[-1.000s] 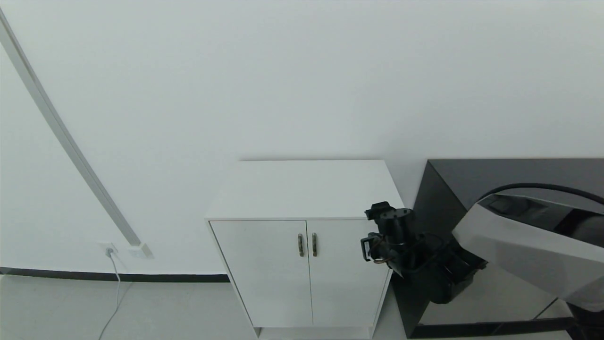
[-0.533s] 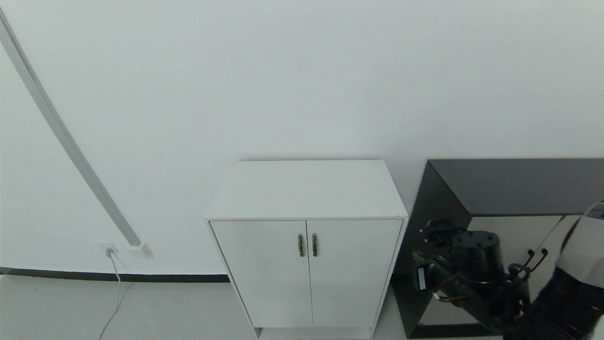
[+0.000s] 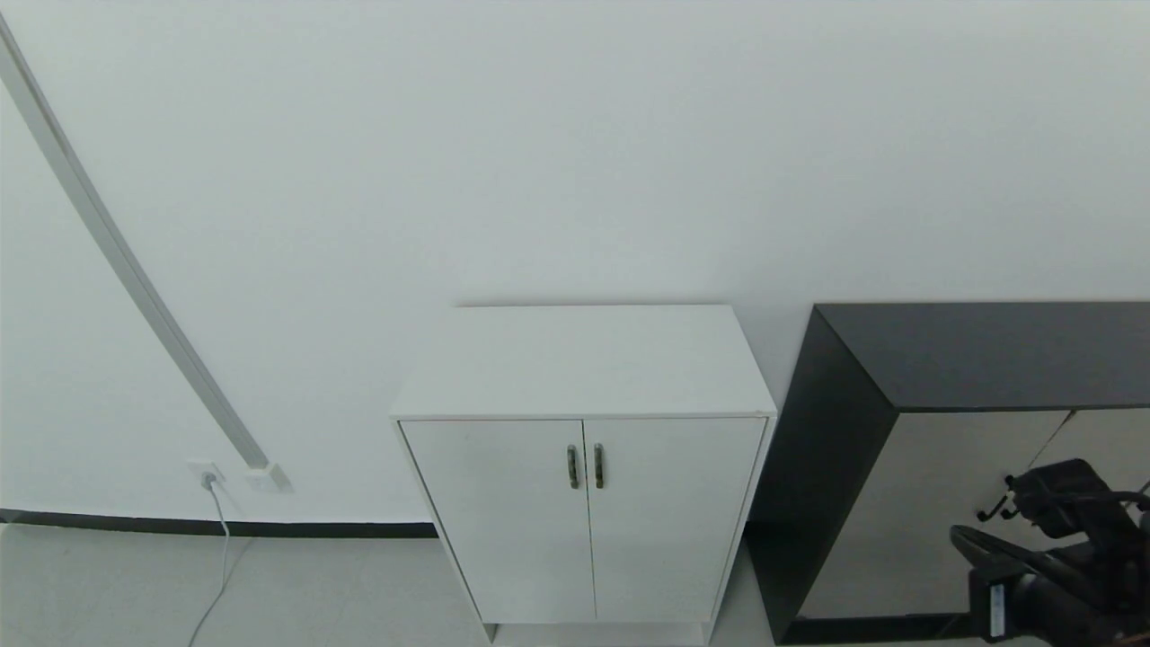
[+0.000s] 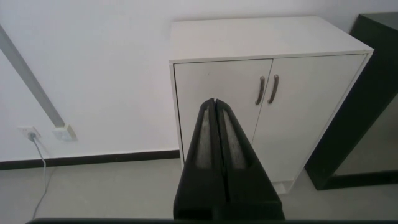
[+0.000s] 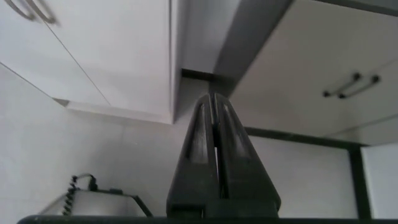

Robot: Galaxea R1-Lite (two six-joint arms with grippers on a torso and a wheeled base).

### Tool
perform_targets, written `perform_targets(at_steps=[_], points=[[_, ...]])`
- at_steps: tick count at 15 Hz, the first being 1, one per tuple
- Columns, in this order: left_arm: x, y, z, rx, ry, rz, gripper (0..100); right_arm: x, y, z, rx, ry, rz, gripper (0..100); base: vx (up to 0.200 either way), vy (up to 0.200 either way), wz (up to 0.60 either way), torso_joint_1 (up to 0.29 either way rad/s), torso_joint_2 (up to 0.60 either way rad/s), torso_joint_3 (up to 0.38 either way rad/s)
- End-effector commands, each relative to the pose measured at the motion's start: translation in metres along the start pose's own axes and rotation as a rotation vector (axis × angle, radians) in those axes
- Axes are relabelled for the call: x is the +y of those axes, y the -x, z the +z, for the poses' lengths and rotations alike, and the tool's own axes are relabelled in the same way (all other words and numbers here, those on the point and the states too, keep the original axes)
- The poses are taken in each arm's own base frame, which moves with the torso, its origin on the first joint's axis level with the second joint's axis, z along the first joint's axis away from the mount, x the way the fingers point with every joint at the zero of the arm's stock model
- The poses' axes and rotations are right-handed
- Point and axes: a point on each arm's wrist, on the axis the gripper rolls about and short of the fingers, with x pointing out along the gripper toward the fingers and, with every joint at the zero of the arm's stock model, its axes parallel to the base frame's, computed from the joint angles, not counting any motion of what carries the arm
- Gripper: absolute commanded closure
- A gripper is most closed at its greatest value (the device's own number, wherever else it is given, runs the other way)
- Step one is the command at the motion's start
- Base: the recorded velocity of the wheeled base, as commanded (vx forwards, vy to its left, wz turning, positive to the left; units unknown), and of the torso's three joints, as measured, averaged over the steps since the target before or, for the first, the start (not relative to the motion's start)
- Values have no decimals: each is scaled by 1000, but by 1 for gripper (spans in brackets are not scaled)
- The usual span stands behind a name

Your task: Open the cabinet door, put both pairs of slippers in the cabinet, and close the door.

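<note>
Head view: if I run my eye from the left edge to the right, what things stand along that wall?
From the left: wall socket with a cable plugged in → white cabinet, both doors shut → black cabinet.

You have a plain white cabinet (image 3: 575,359) in front of you, its two doors (image 3: 503,512) the same unpatterned white, each with a dull bronze-grey handle (image 3: 572,466). The wall (image 3: 575,135) behind is a flat off-white, with a black skirting strip (image 3: 225,527) at its foot and a pale grey floor (image 3: 314,584) below. A white conduit (image 3: 126,261) slants down the wall to a white socket (image 3: 205,471), and the cable (image 3: 221,539) from it is light grey. The neighbouring unit (image 3: 988,350) is charcoal black on top and side, with pale greyish-beige fronts (image 3: 934,503) and dark pulls (image 5: 348,85). Your left gripper (image 4: 215,104) and right gripper (image 5: 215,99) are black, the jaws faced in grey.
</note>
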Motion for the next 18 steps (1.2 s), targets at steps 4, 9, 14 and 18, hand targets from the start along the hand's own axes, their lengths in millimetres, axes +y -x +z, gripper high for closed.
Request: perform_targets(at_steps=[4,9,14,18], points=[[0,0,0,0,0,0,100,-38,112,-35,-9,50,117,100,0,0,0,0,0,0],[0,0,0,0,0,0,100,-40,123,-67,42,56,183,100,0,0,0,0,0,0],[0,0,0,1,1,0,100,-37,124,-72,40,31,299,100,0,0,0,0,0,0],[0,0,0,0,1,0,100,-39,128,-75,-15,-35,178,100,0,0,0,0,0,0]])
